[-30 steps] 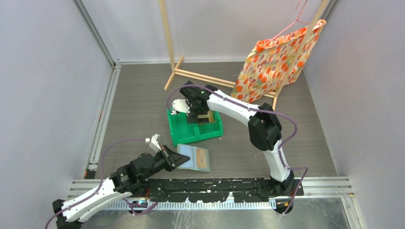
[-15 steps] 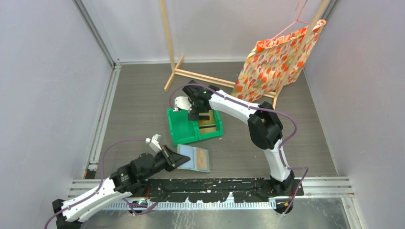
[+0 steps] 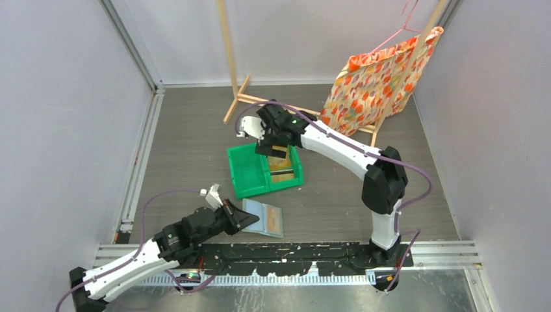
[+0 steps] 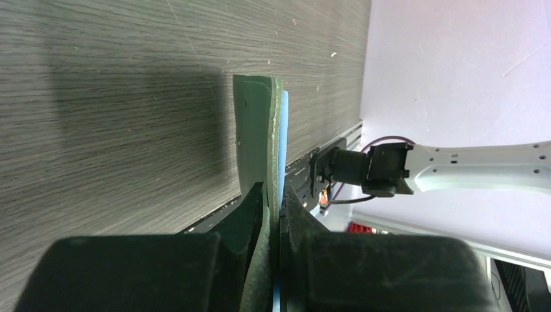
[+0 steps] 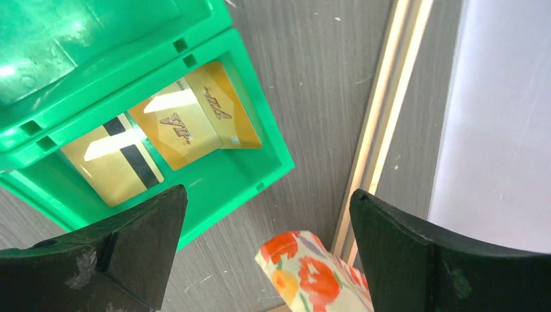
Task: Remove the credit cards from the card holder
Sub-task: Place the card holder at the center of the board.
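The card holder [image 3: 265, 218] is held open above the floor near the front, pale blue inside with a tan card [image 3: 275, 220] in its right half. My left gripper [image 3: 242, 218] is shut on its left edge; the left wrist view shows the grey-green flap [image 4: 255, 140] pinched between the jaws. My right gripper [image 3: 268, 140] is open and empty above the far edge of the green bin [image 3: 249, 177]. Three tan credit cards [image 5: 175, 127] lie in the bin's right compartment, one showing a black stripe [image 5: 120, 159].
A wooden rack [image 3: 260, 101] stands at the back with a floral bag [image 3: 373, 81] hanging from it; the bag's corner [image 5: 312, 270] shows between my right fingers. Grey walls close in both sides. A metal rail runs along the front edge.
My right gripper has lifted almost straight up. The left gripper stays shut on the card holder.
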